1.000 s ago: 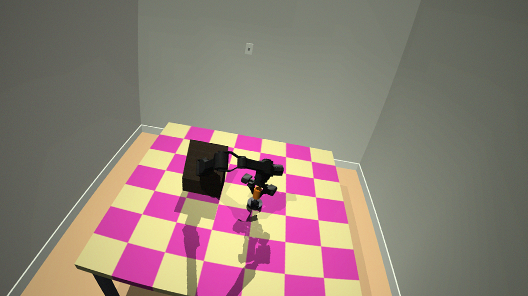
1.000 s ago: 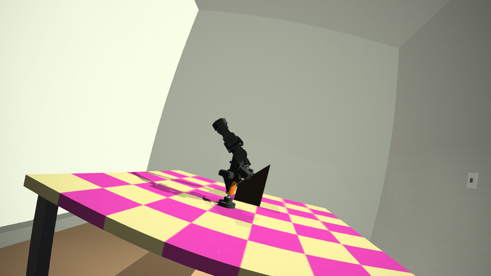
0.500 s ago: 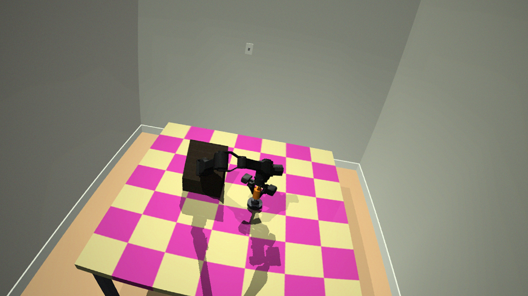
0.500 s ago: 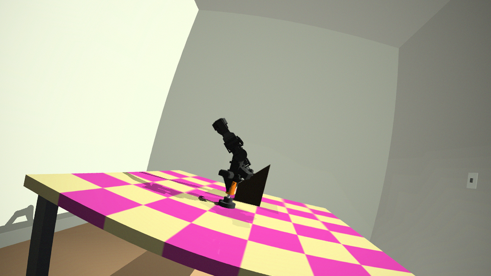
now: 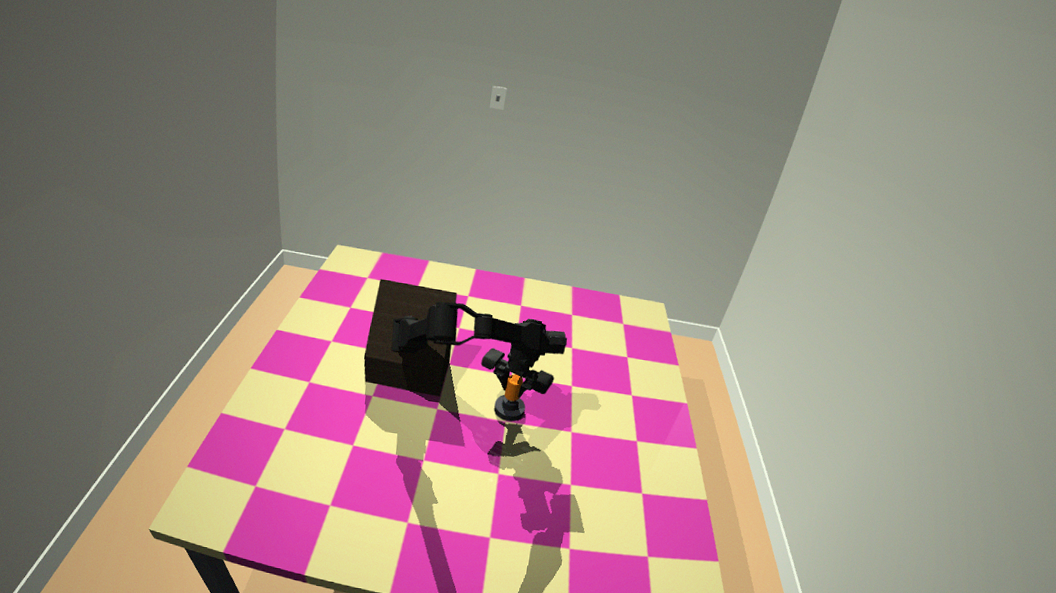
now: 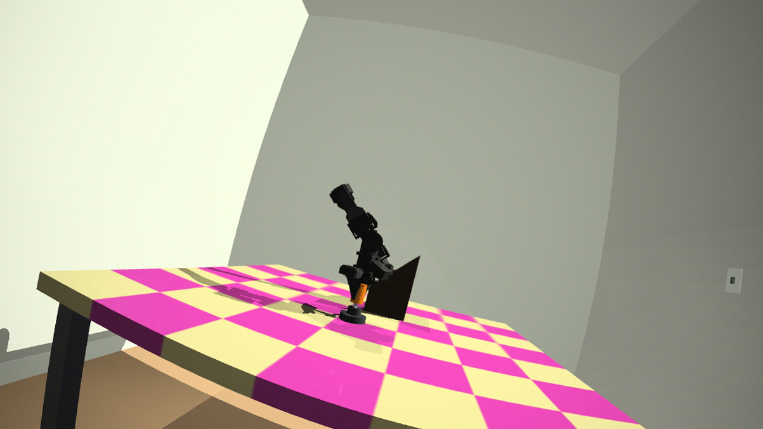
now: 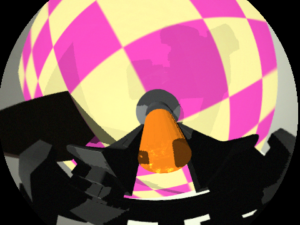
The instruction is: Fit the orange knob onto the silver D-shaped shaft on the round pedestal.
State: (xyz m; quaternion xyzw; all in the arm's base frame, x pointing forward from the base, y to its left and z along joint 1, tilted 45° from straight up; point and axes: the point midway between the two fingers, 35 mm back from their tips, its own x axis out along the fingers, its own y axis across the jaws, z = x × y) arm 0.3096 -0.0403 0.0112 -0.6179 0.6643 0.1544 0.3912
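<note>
My gripper (image 5: 514,380) (image 6: 360,289) (image 7: 160,126) is shut on the orange knob (image 5: 513,389) (image 6: 361,295) (image 7: 162,140). The knob stands nearly upright, leaning slightly in the exterior view, with its lower end just above the dark round pedestal (image 5: 497,410) (image 6: 352,316) (image 7: 157,94). A short bit of the silver shaft (image 6: 355,305) shows between knob and pedestal in the exterior view. The knob's lower end is at the shaft's top; whether it touches I cannot tell. The hole and both flat sides are hidden.
A dark brown block (image 5: 414,303) (image 6: 394,293) (image 7: 37,119) stands under the arm's base, left of the pedestal in the top view. The table (image 5: 453,497) (image 6: 344,371) has a pink and yellow checkered top. Arm shadows fall across it.
</note>
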